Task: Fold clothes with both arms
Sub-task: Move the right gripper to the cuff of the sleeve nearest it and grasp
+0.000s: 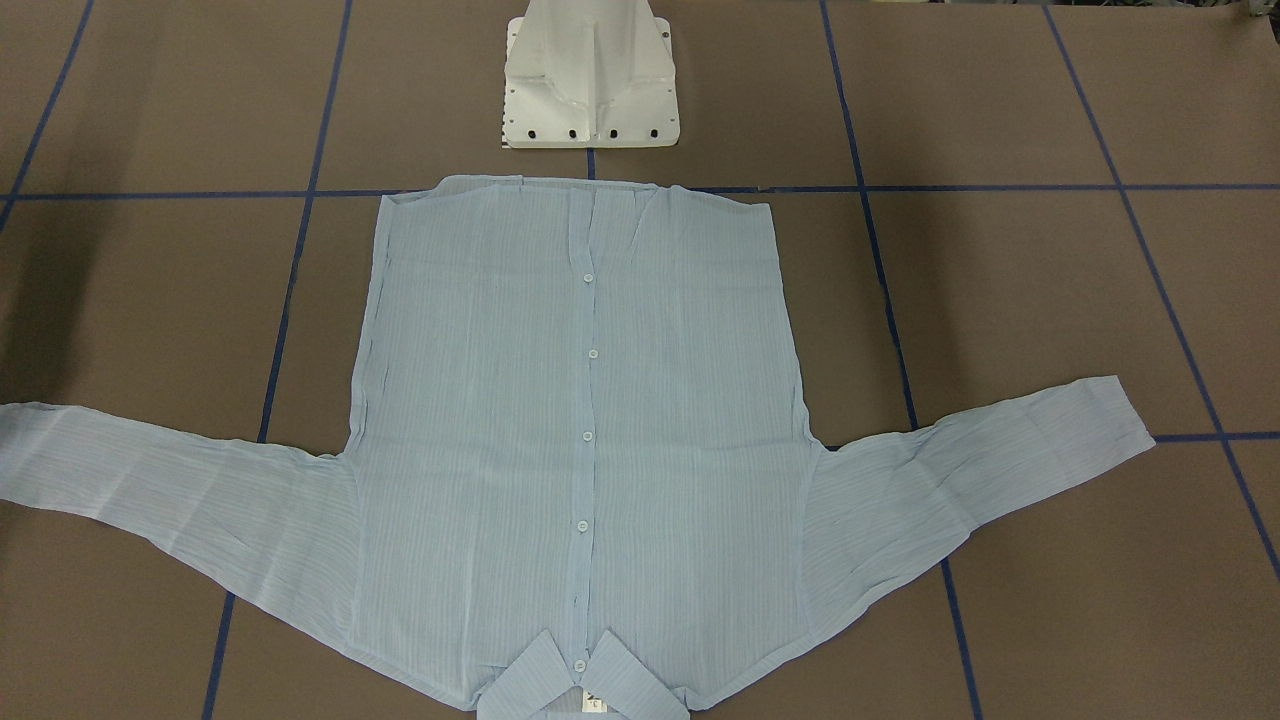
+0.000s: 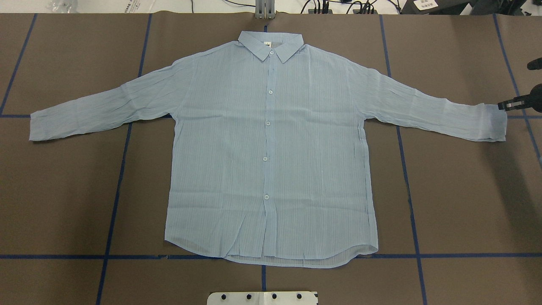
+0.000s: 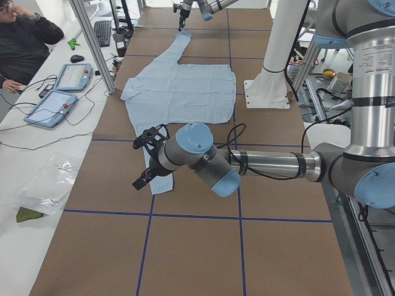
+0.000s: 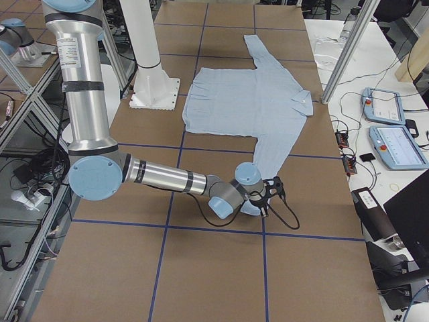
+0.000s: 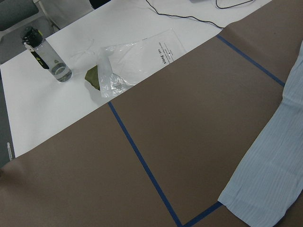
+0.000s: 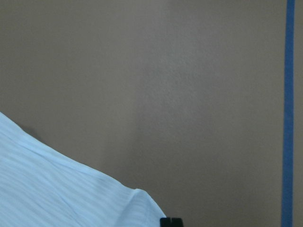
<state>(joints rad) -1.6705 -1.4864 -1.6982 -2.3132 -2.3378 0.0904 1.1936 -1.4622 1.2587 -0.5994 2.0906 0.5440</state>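
A thin light blue long-sleeved shirt with fine stripes (image 2: 271, 161) is lying flat, front up, in the middle of the brown paper-covered table with blue tape lines (image 2: 465, 190). Its pointed collar (image 2: 271, 44) is lying at the side far from the white pedestal base (image 1: 590, 85), and both sleeves are spreading outward. The overhead view is showing only the black right gripper (image 2: 508, 104), just at the cuff on that side; how wide its jaws are standing, I cannot tell. The black left gripper (image 3: 139, 165) is appearing only in the exterior left view, near the other cuff, with its jaws wide open. The left wrist view is showing a clear bottle (image 5: 47, 54) and a clear plastic bag (image 5: 132, 61) on a white side table (image 5: 42, 109). I am counting one shirt, two grey robot arms (image 3: 271, 163) and five small pale buttons (image 2: 267, 123).
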